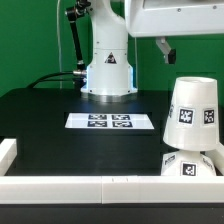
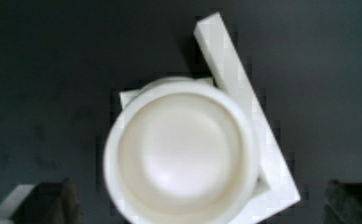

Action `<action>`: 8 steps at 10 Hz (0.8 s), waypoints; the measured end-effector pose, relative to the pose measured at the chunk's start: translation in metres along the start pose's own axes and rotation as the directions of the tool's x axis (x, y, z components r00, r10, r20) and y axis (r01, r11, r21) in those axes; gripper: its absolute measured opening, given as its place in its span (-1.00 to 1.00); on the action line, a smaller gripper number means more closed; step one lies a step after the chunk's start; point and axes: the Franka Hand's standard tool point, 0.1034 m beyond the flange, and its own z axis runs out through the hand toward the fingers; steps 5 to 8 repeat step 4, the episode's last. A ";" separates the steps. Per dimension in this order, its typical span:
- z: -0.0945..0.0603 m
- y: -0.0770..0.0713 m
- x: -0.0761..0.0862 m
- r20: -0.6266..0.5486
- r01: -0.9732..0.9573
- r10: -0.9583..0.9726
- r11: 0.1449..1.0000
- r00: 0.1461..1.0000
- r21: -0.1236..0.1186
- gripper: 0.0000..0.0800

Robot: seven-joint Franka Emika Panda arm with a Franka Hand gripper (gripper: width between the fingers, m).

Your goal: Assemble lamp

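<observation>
The cone shade (image 1: 192, 113) is white, carrying black-and-white square tags, as does the white square base (image 1: 190, 163) beneath it. The tabletop (image 1: 60, 110) is black. The marker board (image 1: 110, 122) is white with black-patterned tags. The robot pedestal (image 1: 107, 72) is white.

Open air over the shade, walls low on the bench

The hand (image 1: 165, 47) hangs clear above the cone shade (image 1: 192, 112), air between them. The shade stacked on the base (image 1: 190, 165) crowds the white rail (image 1: 110, 187); the dark bench (image 1: 45, 120) lies open toward the exterior view's left, beyond the marker board (image 1: 111, 122).
</observation>
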 end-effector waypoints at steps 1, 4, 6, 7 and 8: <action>0.005 -0.009 0.002 0.008 -0.015 0.016 1.000 1.000 -0.023 0.74; 0.021 -0.020 -0.005 -0.003 -0.023 0.023 0.999 1.000 -0.047 0.75; 0.021 -0.020 -0.005 -0.003 -0.023 0.023 0.999 1.000 -0.047 0.75; 0.021 -0.020 -0.005 -0.003 -0.023 0.023 0.999 1.000 -0.047 0.75; 0.021 -0.020 -0.005 -0.003 -0.023 0.023 0.999 1.000 -0.047 0.75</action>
